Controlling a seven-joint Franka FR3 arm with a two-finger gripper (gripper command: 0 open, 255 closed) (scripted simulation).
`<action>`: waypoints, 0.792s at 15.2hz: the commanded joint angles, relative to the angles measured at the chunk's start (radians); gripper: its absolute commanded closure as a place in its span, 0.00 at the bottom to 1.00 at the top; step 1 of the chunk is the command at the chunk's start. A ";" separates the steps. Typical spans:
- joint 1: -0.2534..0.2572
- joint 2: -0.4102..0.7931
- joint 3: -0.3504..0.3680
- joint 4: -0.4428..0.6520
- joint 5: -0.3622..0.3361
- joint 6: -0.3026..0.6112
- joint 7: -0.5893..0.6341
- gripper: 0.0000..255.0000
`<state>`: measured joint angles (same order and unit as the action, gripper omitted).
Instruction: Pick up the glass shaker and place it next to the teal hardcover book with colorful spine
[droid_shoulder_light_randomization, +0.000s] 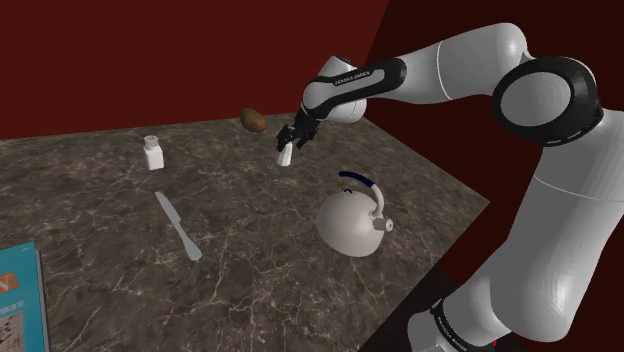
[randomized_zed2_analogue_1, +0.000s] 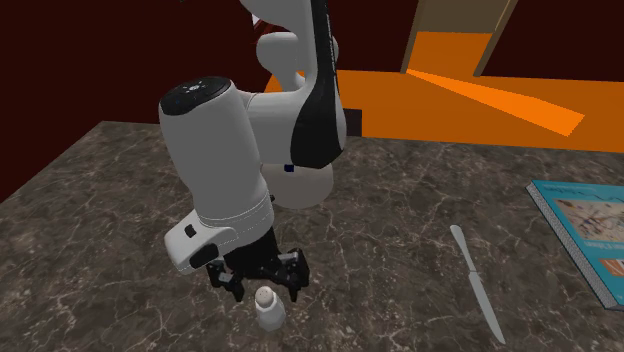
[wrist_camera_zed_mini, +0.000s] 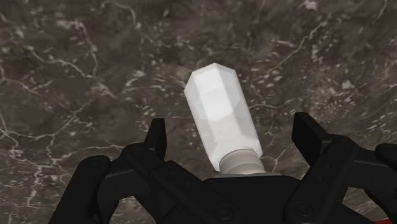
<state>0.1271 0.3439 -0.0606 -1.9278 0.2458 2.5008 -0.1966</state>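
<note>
A white shaker (wrist_camera_zed_mini: 221, 114) with a pale cap stands upright on the dark marbled counter (droid_shoulder_light_randomization: 260, 250). My gripper (wrist_camera_zed_mini: 233, 133) is open right over it. The black fingers (wrist_camera_zed_mini: 156, 137) straddle its upper part and leave a gap on both sides. From the side, the gripper (randomized_zed2_analogue_1: 266, 285) hangs low over the shaker (randomized_zed2_analogue_1: 267, 310), fingertips level with the cap. In the shoulder view the gripper (droid_shoulder_light_randomization: 290, 138) and shaker (droid_shoulder_light_randomization: 285, 156) are toward the counter's back. The teal book (droid_shoulder_light_randomization: 20, 300) lies flat far off at the front left corner; in the second exterior view the book (randomized_zed2_analogue_1: 585, 235) is at the right edge.
A second small shaker (droid_shoulder_light_randomization: 152, 152) with a grey cap stands to the left of the gripper. A brown potato-like lump (droid_shoulder_light_randomization: 252, 120) lies behind it. A white kettle (droid_shoulder_light_randomization: 352, 220) with a blue handle sits nearer the stand. A table knife (droid_shoulder_light_randomization: 177, 226) lies between gripper and book.
</note>
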 joint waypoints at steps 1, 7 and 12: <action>0.000 0.000 0.000 0.000 0.000 0.000 0.000 0.00; 0.000 0.000 0.000 0.000 0.000 0.000 0.000 1.00; 0.000 0.000 0.000 0.000 0.000 0.000 0.000 1.00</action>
<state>0.1270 0.3435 -0.0607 -1.9273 0.2458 2.5010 -0.1967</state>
